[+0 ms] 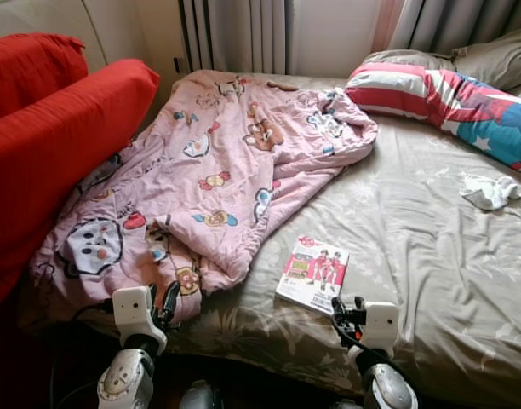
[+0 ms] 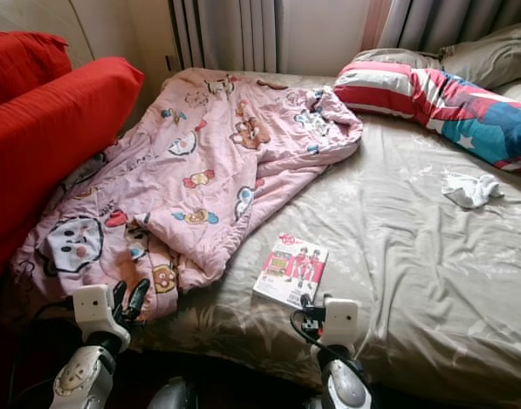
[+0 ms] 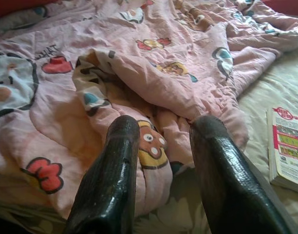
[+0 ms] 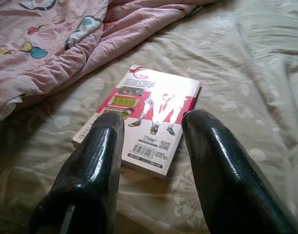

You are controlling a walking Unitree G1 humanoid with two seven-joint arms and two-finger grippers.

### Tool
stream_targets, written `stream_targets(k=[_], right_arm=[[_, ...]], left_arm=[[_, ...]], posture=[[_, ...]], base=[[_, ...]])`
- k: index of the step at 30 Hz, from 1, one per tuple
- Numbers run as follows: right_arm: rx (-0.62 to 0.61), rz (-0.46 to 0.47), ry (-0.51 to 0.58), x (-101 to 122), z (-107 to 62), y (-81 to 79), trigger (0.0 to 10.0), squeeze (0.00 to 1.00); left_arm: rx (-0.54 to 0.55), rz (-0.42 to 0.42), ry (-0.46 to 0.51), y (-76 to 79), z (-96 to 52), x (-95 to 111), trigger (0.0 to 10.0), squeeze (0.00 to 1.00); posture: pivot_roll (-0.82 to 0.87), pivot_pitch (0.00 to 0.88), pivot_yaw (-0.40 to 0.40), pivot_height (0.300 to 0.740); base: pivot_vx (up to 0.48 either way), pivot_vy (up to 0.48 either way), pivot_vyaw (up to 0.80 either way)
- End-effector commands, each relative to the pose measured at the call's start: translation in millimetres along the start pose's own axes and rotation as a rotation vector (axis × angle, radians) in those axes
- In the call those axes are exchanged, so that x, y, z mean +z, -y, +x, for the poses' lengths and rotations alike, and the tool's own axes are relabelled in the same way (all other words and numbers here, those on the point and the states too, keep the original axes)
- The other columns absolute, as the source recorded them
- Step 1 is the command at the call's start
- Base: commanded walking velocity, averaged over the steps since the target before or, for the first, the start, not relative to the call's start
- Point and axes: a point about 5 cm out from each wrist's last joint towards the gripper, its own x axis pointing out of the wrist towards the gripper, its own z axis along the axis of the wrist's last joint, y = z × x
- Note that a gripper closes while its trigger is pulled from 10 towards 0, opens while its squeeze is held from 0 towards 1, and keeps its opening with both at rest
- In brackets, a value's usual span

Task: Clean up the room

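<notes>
Bed [image 1: 431, 290]: unmade; nothing is judged tidied yet.
Blanket [image 1: 218, 170]: pink, crumpled, spread across the robot's left half of the bed, beside a red cushion [image 1: 56, 136].
Book [image 1: 313, 274]: lying flat on the sheet near the front edge, just beside the blanket's corner.
Cloth [image 1: 490, 191]: small, white, crumpled, left further back on the right, below the pillow [image 1: 448, 98].
Left gripper [image 3: 161, 165]: fingers spread, nothing held, poised at the blanket's near hem.
Right gripper [image 4: 151, 161]: fingers spread, nothing held, aimed at the book, not touching it.
Remaining: book, cloth and blanket are all left to be dealt with.
</notes>
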Motion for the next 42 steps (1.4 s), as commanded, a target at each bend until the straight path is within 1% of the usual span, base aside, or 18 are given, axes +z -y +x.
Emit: stream_targets(k=[1,2,3,4,6,18,22,24,29,33,42], right_arm=[[-0.005,0.001,-0.032,-5,-0.6,-0.3,10.0,0.0],[-0.002,0.008,-0.032,-5,-0.4,-0.9,10.0,0.0],[-0.002,0.008,-0.032,-5,-0.4,-0.9,10.0,0.0],[-0.005,0.0,-0.025,-5,-0.5,-0.7,10.0,0.0],[0.002,0.011,0.001,-3,-1.2,-1.4,10.0,0.0],[0.001,0.008,-0.004,-3,-0.1,-1.0,10.0,0.0],[0.021,-0.016,0.002,-2,0.1,-2.1,10.0,0.0],[0.033,-0.025,0.009,-1,0.0,-3.3,10.0,0.0],[0.038,-0.025,0.01,-2,-0.8,-6.0,10.0,0.0],[0.028,0.005,0.006,-3,-1.1,-5.3,10.0,0.0],[0.024,0.01,-0.006,-6,-1.0,-3.0,10.0,0.0]], left_arm=[[-0.007,0.007,0.008,0.8,-0.1,3,10.0,0.0],[-0.01,0.009,0.008,1.2,0.2,3,10.0,0.0],[-0.01,0.009,0.008,1.2,0.2,3,10.0,0.0],[-0.01,0.009,0.009,1.3,0.3,4,10.0,0.0],[-0.01,0.009,0.009,1.6,0.5,4,10.0,0.0],[-0.036,0.008,0.006,6.7,1.7,5,10.0,0.0],[-0.04,0.007,0.004,7.7,1.7,6,10.0,0.0],[-0.042,0.006,0.005,8.0,1.7,6,10.0,0.0],[-0.049,0.006,0.004,9.3,1.7,6,10.0,0.0],[-0.055,0.006,0.004,10.0,1.3,6,10.0,0.0],[-0.063,0.006,0.004,11.3,1.8,6,10.0,0.0]], posture=[[-0.06,0.211,0.029,0.597],[-0.06,0.211,0.029,0.587],[-0.06,0.211,0.029,0.587],[-0.06,0.211,0.029,0.577],[-0.06,0.212,0.029,0.568],[-0.06,0.215,0.03,0.568],[-0.06,0.216,0.03,0.568],[-0.06,0.216,0.031,0.568],[-0.06,0.216,0.032,0.568],[-0.06,0.217,0.033,0.568],[-0.06,0.217,0.034,0.568]], base=[[0.0,0.0,0.0],[0.0,0.0,0.0],[0.0,0.0,0.0],[0.0,0.0,0.0],[0.0,0.0,0.0],[0.0,0.0,0.0],[0.0,0.0,0.0],[0.0,0.0,0.54],[0.248,0.0,0.73],[0.277,0.0,0.0],[0.279,0.0,0.0]])
